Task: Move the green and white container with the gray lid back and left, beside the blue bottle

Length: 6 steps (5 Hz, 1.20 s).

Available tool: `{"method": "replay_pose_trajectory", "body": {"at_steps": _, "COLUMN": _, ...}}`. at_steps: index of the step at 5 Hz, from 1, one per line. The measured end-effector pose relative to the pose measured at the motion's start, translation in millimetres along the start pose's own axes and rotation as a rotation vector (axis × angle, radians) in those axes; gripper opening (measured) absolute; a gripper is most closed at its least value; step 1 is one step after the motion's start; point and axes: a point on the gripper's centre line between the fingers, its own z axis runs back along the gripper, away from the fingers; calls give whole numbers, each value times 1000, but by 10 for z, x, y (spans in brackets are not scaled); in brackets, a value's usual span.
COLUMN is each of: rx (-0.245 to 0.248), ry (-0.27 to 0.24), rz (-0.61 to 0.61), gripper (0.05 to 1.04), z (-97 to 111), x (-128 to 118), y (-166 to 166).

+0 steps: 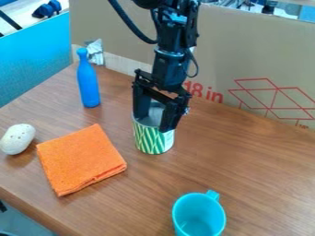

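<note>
The black gripper (154, 123) hangs down near the middle of the camera view, its two fingers spread apart at the top of a cylindrical can (152, 142) with a green-and-white pattern. The can stands upright on the wooden table, and its greyish inside shows between the fingers. One finger overlaps the can's upper left, the other its upper right; whether they touch it, I cannot tell. The can's rim is partly hidden by them.
Left of the can lie a folded orange cloth (81, 159) and a white speckled oval object (17, 139). A blue bottle (88, 83) stands behind them. A turquoise mug (199, 215) is at the front. Cardboard (246, 60) walls the back.
</note>
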Motion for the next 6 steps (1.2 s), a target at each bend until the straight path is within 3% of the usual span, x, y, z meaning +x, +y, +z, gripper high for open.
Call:
{"method": "replay_pose_trajectory", "body": {"at_steps": 4, "rx": 5, "ry": -44, "rz": 9, "gripper": 1000, "z": 145, "x": -21, "y": 197}}
{"method": "replay_pose_trajectory", "body": {"at_steps": 5, "rx": 1, "ry": -89, "rz": -8, "gripper": 1000, "z": 197, "x": -92, "y": 158}}
{"method": "replay_pose_trajectory", "body": {"at_steps": 6, "rx": -8, "ry": -186, "rz": -41, "gripper": 1000, "z": 399, "x": -114, "y": 93}}
